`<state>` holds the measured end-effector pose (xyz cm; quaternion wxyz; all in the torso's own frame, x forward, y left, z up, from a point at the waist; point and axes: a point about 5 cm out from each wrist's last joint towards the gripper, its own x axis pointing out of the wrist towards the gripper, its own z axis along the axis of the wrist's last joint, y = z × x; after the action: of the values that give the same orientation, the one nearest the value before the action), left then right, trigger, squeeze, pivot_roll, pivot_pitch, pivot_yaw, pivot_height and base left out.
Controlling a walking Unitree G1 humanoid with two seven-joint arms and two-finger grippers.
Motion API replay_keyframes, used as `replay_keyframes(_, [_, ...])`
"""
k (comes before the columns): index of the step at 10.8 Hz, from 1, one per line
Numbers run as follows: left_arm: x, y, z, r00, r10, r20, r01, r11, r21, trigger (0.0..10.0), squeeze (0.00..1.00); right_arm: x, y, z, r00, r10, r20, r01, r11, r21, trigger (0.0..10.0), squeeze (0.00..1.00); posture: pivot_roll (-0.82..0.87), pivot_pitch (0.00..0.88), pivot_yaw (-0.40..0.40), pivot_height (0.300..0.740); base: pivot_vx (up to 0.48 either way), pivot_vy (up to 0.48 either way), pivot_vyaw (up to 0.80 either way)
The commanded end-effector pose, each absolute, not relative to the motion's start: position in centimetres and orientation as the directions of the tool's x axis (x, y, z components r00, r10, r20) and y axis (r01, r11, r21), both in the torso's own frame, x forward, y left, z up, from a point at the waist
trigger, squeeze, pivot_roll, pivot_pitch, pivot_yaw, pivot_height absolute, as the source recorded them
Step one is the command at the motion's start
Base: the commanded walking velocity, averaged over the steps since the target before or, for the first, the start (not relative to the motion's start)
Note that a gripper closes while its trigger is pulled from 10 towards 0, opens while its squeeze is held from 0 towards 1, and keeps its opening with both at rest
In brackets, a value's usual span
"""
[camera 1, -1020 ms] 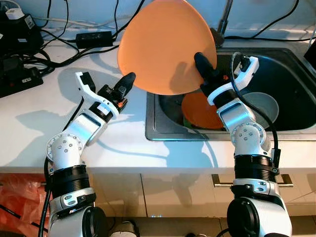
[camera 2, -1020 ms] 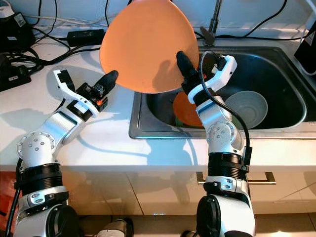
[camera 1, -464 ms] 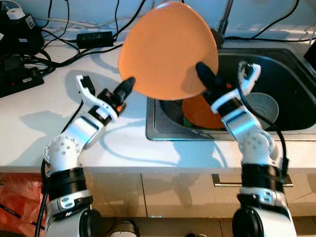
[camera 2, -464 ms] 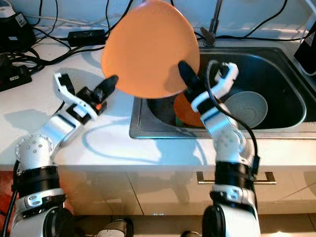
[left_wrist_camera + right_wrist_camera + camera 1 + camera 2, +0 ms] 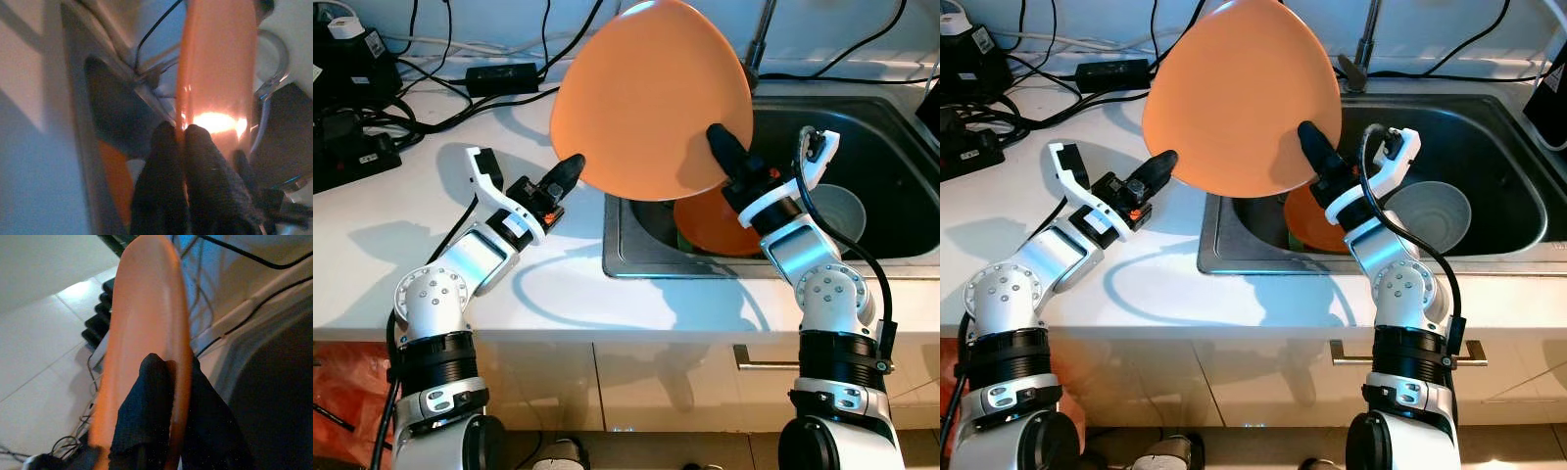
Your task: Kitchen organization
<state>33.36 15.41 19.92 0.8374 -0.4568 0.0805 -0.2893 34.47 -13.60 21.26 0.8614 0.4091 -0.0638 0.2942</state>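
Now both claws are clamped on the big rounded orange plate [image 5: 646, 98], right gripper [image 5: 724, 157] and left gripper [image 5: 566, 172] pinching opposite rims above the steel sink [image 5: 891, 137] edge (thin grips!), so any uneven pull could drop it.

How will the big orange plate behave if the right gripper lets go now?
The plate looks rigid and probably light. Both the right gripper and left gripper pinch only its rim, so on one thin edge grip it would likely swing or slip. Its glossy face suggests it is slippery. It hangs over the sink, so it might drop in.
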Motion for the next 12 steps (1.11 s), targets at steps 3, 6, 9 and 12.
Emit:
replay_keyframes(3, [33.4, 14.2, 19.0, 0.804, -0.593, 0.036, 0.402, 0.499, -0.768, 10.0, 1.0, 34.2, -11.7, 21.8, 0.775, 0.523, 0.355, -0.611, 0.476, 0.633, 0.0, 0.0, 0.13, 0.092, 0.022, 0.74, 0.0, 0.0, 0.0])
replay_keyframes(6, [33.4, 14.1, 19.1, 0.816, -0.578, 0.024, 0.415, 0.556, -0.721, 10.0, 1.0, 34.8, -11.9, 21.4, 0.839, 0.444, 0.314, -0.529, 0.536, 0.657, 0.0, 0.0, 0.13, 0.095, 0.025, 0.74, 0.0, 0.0, 0.0])
replay_keyframes(9, [33.6, 13.5, 20.1, 0.827, -0.562, 0.022, 0.465, 0.662, -0.588, 10.0, 1.0, 35.7, -12.9, 21.2, 0.906, 0.316, 0.28, -0.419, 0.587, 0.693, 0.0, 0.0, 0.14, 0.094, 0.03, 0.74, 0.0, 0.0, 0.0])
replay_keyframes(12, [33.4, 13.0, 20.5, 0.82, -0.572, 0.018, 0.504, 0.708, -0.495, 10.0, 1.0, 37.1, -15.6, 20.0, 0.982, 0.078, 0.174, -0.183, 0.645, 0.742, 0.0, 0.0, 0.14, 0.094, 0.036, 0.74, 0.0, 0.0, 0.0])
